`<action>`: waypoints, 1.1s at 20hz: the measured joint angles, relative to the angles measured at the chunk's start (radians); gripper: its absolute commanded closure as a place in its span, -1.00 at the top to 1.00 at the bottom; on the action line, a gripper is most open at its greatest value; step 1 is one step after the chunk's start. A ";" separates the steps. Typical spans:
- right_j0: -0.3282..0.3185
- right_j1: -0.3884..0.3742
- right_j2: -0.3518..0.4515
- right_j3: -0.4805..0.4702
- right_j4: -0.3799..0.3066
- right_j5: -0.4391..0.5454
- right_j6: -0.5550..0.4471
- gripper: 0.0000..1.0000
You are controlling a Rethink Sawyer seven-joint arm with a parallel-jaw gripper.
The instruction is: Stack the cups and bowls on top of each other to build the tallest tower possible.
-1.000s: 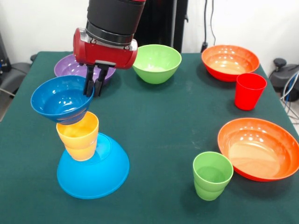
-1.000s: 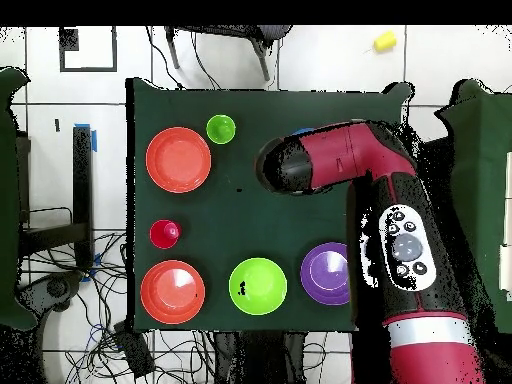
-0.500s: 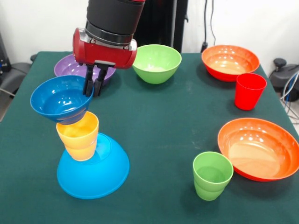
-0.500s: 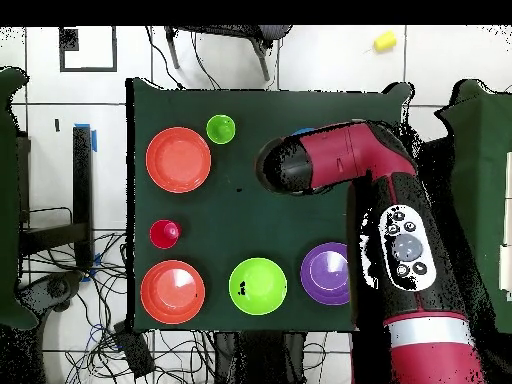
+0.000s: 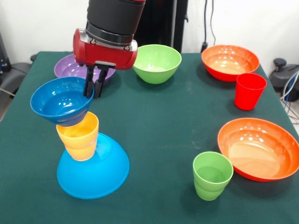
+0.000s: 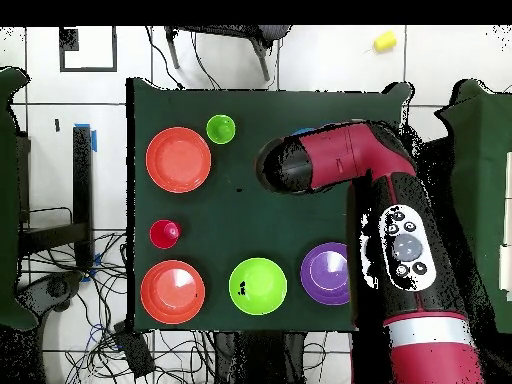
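The tower stands at the front left of the front view. Its base is the large light-blue bowl (image 5: pixel 93 171), upside down. A yellow cup (image 5: pixel 78 135) stands upright on it and looks like two nested cups. The small dark blue bowl (image 5: pixel 60 100) rests on the cup, upright and tipped a little. My gripper (image 5: pixel 93 88) comes down from above and is shut on the dark blue bowl's right rim, one finger inside and one outside. In the overhead view the arm (image 6: pixel 340 160) hides the tower and the gripper.
A purple bowl (image 5: pixel 67 67) (image 6: pixel 325 273) and a green bowl (image 5: pixel 156 63) (image 6: pixel 258 285) sit behind the tower. Two orange bowls (image 5: pixel 230 61) (image 5: pixel 259 148), a red cup (image 5: pixel 249 91) (image 6: pixel 164 234) and a green cup (image 5: pixel 212 175) (image 6: pixel 221 128) stand on the right.
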 measured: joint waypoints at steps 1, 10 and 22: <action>0.000 0.000 0.000 0.000 0.000 -0.006 0.000 -1.00; 0.000 0.000 0.000 0.000 0.000 -0.022 0.000 -1.00; 0.000 0.000 0.000 0.000 0.055 -0.022 0.000 -1.00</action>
